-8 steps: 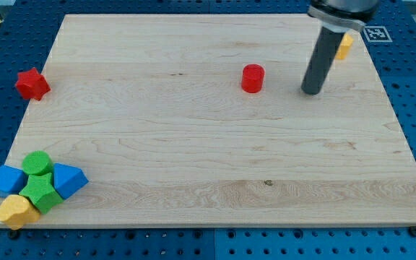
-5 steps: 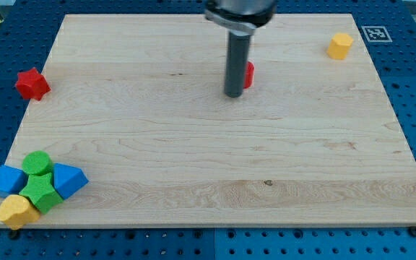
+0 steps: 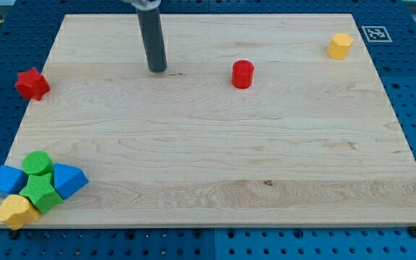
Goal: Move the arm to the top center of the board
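Observation:
My tip (image 3: 157,69) stands on the wooden board (image 3: 215,166) in its upper part, left of centre. The red cylinder (image 3: 243,74) lies well to the tip's right, apart from it. The red star (image 3: 32,84) lies at the board's left edge, far to the tip's left. The yellow block (image 3: 340,45) sits near the top right corner.
A cluster sits at the bottom left corner: two green blocks (image 3: 40,178), a blue block (image 3: 6,179) on the left, a blue block (image 3: 69,179) on the right, and a yellow block (image 3: 16,210) at the bottom. A marker tag (image 3: 375,33) lies beyond the top right corner.
My tip has swept left across the upper board, from right of the red cylinder to well left of it. The red cylinder has shifted slightly left and up.

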Action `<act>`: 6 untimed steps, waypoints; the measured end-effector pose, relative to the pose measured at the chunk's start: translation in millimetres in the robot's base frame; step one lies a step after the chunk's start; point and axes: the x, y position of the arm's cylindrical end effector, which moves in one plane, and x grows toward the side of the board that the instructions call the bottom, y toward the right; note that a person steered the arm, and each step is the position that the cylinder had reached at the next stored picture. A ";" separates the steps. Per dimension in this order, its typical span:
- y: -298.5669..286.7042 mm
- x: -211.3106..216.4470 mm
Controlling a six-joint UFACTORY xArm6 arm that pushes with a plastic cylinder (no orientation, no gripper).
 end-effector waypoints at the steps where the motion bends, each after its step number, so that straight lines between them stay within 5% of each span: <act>1: 0.0 -48.2; 3: 16.7 -114.8; 6: 113.0 -115.9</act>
